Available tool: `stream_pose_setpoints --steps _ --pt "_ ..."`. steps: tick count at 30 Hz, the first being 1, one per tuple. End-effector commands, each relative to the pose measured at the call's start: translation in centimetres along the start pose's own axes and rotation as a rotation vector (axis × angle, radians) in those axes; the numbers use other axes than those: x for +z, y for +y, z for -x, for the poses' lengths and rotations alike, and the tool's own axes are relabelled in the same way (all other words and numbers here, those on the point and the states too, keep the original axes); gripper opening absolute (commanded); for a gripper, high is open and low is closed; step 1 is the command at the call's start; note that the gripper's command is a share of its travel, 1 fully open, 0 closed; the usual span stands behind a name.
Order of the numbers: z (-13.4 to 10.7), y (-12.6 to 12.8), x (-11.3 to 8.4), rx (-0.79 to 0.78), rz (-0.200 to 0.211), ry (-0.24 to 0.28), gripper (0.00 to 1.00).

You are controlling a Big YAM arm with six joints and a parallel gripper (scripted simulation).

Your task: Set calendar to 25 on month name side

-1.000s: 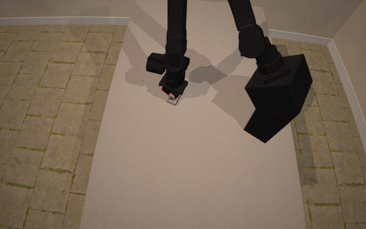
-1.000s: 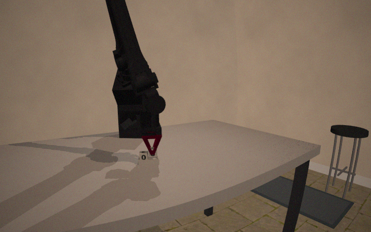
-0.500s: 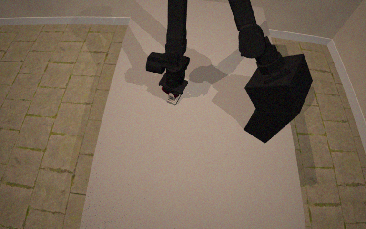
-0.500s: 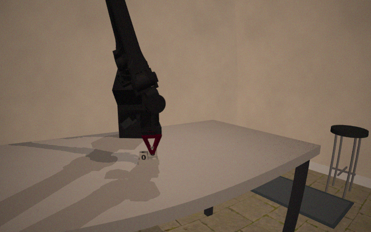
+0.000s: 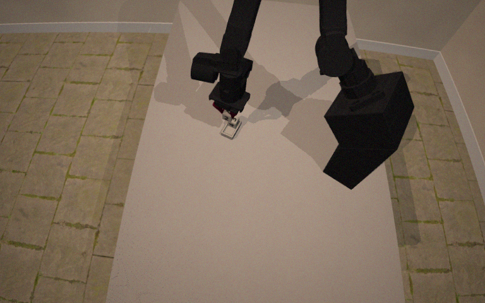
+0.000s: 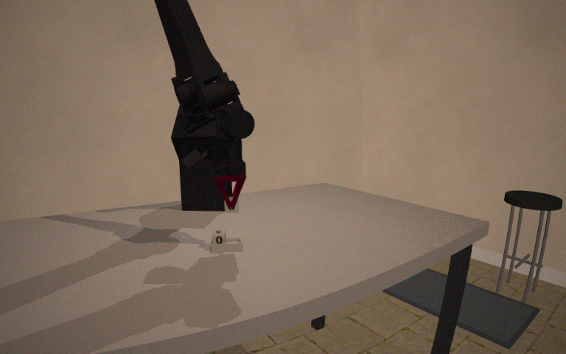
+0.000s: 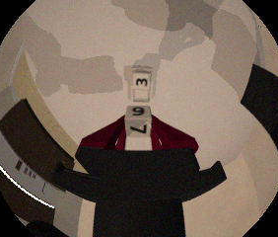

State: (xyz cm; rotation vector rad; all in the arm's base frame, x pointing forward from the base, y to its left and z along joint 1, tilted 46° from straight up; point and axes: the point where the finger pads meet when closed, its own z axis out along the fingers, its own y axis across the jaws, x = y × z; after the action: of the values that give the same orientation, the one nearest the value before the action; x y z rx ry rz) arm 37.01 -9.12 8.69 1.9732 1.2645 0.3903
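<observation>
My gripper (image 5: pixel 228 112) (image 6: pixel 231 204) (image 7: pixel 138 118) is shut on one white number cube (image 5: pixel 225 117) (image 6: pixel 231 209) (image 7: pixel 139 118) and holds it well above the table. In the wrist view this cube shows a 9 and a 7. Below it the small white tray (image 5: pixel 225 134) (image 6: pixel 234 248) (image 7: pixel 139 97) lies flat on the table. The other cube (image 5: pixel 234 120) (image 6: pixel 218 239) (image 7: pixel 143 82) stands in one half of the tray, showing a 0 towards the exterior camera and a 3 on top. The tray's other half is bare. I cannot read the month's name.
The arm's black base box (image 5: pixel 369 127) (image 6: pixel 200 175) stands on the pale table (image 5: pixel 237 225) (image 6: pixel 343 228) behind the tray. A black stool (image 6: pixel 531 201) and a dark floor mat (image 6: pixel 466 307) are beside the table.
</observation>
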Motion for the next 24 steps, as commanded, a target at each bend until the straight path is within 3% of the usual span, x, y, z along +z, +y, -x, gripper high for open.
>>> stream_pose_setpoints --steps 1,5,6,15,22,24 --pt "-0.3 -0.4 -1.9 0.008 -0.014 0.006 0.26" --pt "-0.3 -0.4 -2.3 0.008 -0.015 0.006 0.26" --pt "-0.4 -1.2 -1.8 -0.005 -0.041 -0.001 0.26" --pt "-0.3 -1.0 -2.0 -0.004 -0.035 -0.001 0.26" --pt "-1.2 0.1 -1.9 -0.117 -0.024 0.006 0.26" --pt "-1.8 0.2 -1.8 -0.226 -0.024 0.007 0.26"
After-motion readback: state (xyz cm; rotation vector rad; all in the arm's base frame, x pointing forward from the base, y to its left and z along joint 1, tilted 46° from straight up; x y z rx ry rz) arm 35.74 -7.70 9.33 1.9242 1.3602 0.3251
